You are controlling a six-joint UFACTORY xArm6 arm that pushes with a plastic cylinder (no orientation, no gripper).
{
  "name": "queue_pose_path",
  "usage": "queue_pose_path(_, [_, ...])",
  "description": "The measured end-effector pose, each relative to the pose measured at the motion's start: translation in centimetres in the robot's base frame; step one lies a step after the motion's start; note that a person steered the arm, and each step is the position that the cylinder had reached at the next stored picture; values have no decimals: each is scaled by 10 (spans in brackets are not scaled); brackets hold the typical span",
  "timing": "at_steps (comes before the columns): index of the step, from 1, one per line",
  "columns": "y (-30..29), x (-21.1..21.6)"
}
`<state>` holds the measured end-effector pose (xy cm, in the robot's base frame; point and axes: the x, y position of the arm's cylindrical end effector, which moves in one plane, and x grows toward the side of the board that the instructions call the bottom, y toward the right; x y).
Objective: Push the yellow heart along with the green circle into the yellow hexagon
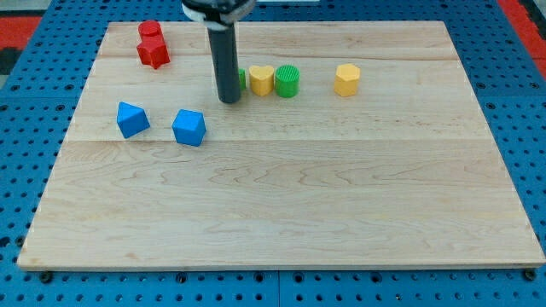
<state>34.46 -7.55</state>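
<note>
The yellow heart [261, 79] lies near the view's top centre, with the green circle [287, 81] touching its right side. The yellow hexagon [347, 79] sits further right, a gap apart from the green circle. A second green block [241, 78] is just left of the heart, mostly hidden behind my rod. My tip [229, 100] rests on the board just left of that green block and of the heart, at the left end of the row.
A red cylinder [150, 31] and a red star-like block [153, 53] sit at the top left. Two blue blocks [132, 118] [188, 127] lie at the left below them. The wooden board [281, 213] lies on a blue pegboard.
</note>
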Motion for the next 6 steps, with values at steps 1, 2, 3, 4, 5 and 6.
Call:
queue_pose_path(1, [6, -34])
queue_pose_path(2, [43, -25])
queue_pose_path(3, [46, -7])
queue_pose_path(4, [112, 39])
queue_pose_path(5, [122, 33])
queue_pose_path(6, [131, 22])
